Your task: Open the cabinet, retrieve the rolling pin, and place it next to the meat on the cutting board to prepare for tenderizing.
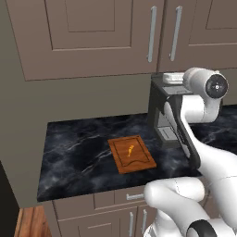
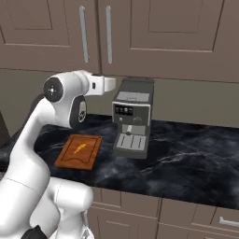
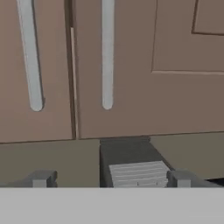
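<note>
Two cabinet (image 1: 92,37) doors are sitting closed, so the rolling pin is presumably inside, out of sight. Hand (image 3: 111,178) is holding its fingertips (image 3: 41,178) at full spread, gripping nothing, and is pointing at the door bottoms from just in front of the coffee machine (image 2: 133,123). In the hand view, the left handle (image 3: 29,57) is showing at 11 o'clock and the right handle (image 3: 107,57) at 12 o'clock, both well above the fingertips. Cutting board (image 1: 132,153) is lying on the counter (image 1: 74,157) with the meat (image 1: 131,149) near its centre; nothing is crowding it.

Risks from here, as judgement:
- Hand is sitting low relative to the handles. Going straight forward means hitting the door's bottom rail or the wall under it, not the bar.
- The two handles are sitting close on either side of the seam. A sloppy lateral line-up means straddling both or closing on the wrong one.
- Coffee machine is sitting ahead of the hand and a little lower. Any drop during the approach or the pull means clipping its top.
- Door swing is heading toward the arm's own links; elbow collision is looking plausible.
</note>
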Tool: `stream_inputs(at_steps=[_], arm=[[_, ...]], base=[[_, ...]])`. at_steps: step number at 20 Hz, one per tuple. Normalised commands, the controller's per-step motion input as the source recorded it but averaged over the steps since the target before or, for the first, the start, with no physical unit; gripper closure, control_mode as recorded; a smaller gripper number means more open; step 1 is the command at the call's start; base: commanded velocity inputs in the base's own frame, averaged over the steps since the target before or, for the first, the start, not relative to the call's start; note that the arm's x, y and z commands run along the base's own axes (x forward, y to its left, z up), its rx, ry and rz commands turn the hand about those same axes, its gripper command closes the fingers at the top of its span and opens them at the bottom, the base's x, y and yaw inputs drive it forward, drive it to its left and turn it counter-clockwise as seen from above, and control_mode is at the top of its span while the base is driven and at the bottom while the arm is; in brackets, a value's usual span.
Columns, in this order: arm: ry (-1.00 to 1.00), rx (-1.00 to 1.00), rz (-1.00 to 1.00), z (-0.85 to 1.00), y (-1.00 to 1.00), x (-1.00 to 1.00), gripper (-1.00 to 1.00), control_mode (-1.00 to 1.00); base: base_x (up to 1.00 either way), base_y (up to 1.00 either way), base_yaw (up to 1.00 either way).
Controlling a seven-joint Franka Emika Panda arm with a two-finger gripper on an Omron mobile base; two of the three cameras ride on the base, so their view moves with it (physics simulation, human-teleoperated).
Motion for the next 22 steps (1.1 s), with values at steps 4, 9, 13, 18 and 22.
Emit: stream_inputs(at_steps=[4, 9, 13, 18, 22], arm=[[-0.16, 0.0, 0.14, 0.43, -0.26, 0.03, -1.0, -1.0], [-0.13, 0.0, 0.14, 0.5, -0.17, 0.0, -1.0, -1.0], [-0.12, 0.0, 0.12, 0.5, 0.0, 0.08, -1.0, -1.0], [-0.13, -0.01, 0.02, 0.24, 0.04, 0.13, -1.0, -1.0], [-0.13, -0.04, 0.0, 0.01, 0.07, 0.19, -1.0, -1.0]], base=[[0.0, 0.0, 0.0], [0.0, 0.0, 0.0], [0.0, 0.0, 0.0], [0.0, 0.0, 0.0], [0.0, 0.0, 0.0]])
